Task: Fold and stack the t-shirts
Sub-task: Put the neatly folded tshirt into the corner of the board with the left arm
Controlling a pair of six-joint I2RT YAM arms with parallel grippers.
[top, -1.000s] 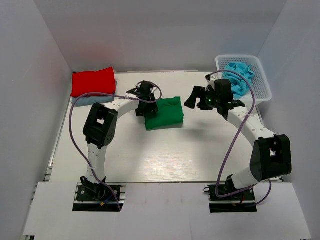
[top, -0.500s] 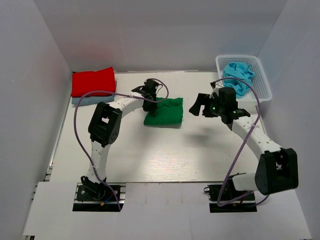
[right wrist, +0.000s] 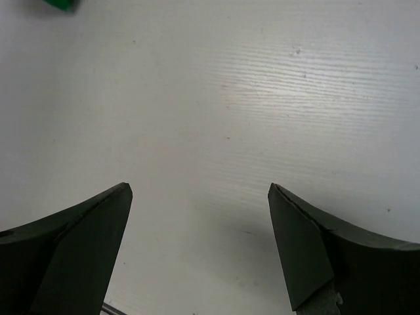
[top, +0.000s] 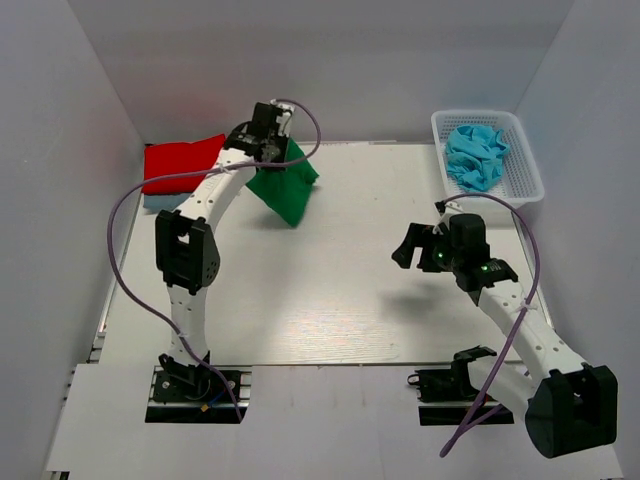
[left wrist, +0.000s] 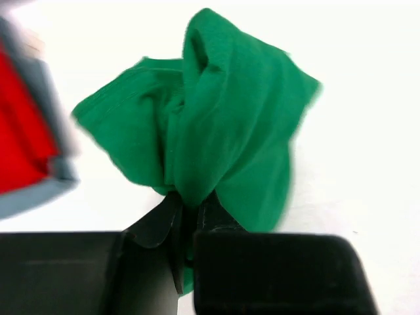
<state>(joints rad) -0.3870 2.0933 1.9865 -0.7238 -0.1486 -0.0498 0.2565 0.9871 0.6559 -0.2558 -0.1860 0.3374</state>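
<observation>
Looking down from the top camera, I see my left gripper [top: 270,148] holding the dark green t-shirt [top: 287,192] bunched just beside the red t-shirt [top: 182,164]; the left wrist shows its jaws pinched tight on that cloth; the right wrist shows the right gripper [right wrist: 200,197] spread wide, empty, over the table [right wrist: 262,98].

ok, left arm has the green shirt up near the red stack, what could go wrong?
1. The left pincer grips the dark green cloth t-shirt at one bunched point, so it hangs crumpled; set down like this, it would likely land unfolded.
2. The hanging cloth could brush the folded bright red cloth t-shirt and push it off the pale blue cloth t-shirt beneath.
</observation>
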